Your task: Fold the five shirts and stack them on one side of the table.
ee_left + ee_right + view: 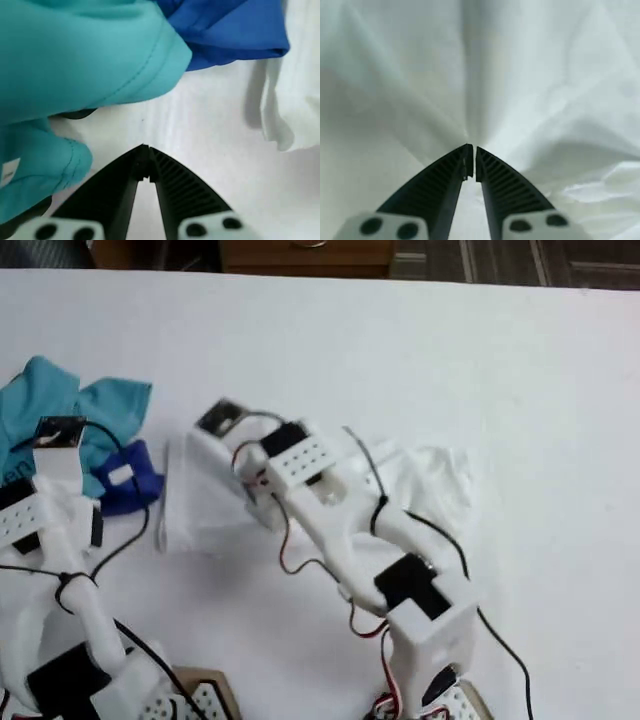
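Right wrist view: right gripper (471,161) pinches white shirt (530,75) (creased).

High cam's fixed overhead; I'm looking down over the table (400,350), far edge at the top. Left wrist cam sights along the left gripper (148,155), low over the tabletop, facing the teal shirt (75,55), blue shirt (235,30) and an edge of the white shirt (295,90). High cam covers all three. Right wrist cam sights along the right gripper (472,155), right up against the white shirt, which the high cam also covers.
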Controlling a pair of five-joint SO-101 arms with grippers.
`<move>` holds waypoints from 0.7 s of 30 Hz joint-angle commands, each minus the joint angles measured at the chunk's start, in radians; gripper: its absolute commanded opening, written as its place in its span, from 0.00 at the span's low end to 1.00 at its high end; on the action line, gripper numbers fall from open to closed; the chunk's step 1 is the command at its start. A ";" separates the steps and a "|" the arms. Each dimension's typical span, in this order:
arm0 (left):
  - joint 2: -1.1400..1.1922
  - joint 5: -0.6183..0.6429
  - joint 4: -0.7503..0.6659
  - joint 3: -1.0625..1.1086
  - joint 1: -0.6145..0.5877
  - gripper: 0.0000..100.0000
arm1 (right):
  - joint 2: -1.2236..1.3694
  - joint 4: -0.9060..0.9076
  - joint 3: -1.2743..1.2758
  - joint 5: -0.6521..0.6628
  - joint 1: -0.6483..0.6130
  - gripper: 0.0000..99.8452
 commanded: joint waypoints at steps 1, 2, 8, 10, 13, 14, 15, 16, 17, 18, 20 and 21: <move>-0.029 0.000 0.009 -0.013 0.054 0.03 | -0.008 -0.012 0.002 0.006 -0.031 0.02; -0.029 0.000 0.009 -0.013 0.063 0.03 | -0.021 -0.012 0.002 0.006 -0.031 0.02; -0.029 0.005 0.012 -0.013 0.126 0.03 | -0.202 -0.004 0.000 0.008 0.053 0.02; -0.029 0.009 0.018 -0.012 0.176 0.03 | -0.297 -0.005 0.000 0.008 0.127 0.02; -0.029 0.044 0.023 -0.013 0.282 0.03 | -0.381 -0.027 0.006 0.015 0.277 0.02; -0.029 0.048 0.023 -0.013 0.327 0.03 | -0.383 -0.036 0.005 0.017 0.332 0.02; -0.029 0.055 0.020 -0.012 0.371 0.03 | -0.381 -0.047 0.002 0.017 0.381 0.02; -0.029 0.068 0.017 -0.012 0.417 0.03 | -0.380 -0.070 0.006 0.017 0.427 0.02; -0.029 0.081 0.015 -0.012 0.462 0.03 | -0.369 -0.088 0.006 0.018 0.464 0.02; -0.029 0.092 0.015 -0.008 0.503 0.03 | -0.352 -0.107 0.005 0.021 0.495 0.02; -0.026 0.103 0.015 0.005 0.571 0.03 | -0.300 -0.142 0.005 0.038 0.529 0.02; -0.026 0.100 0.012 0.022 0.595 0.03 | -0.263 -0.153 0.005 0.038 0.539 0.02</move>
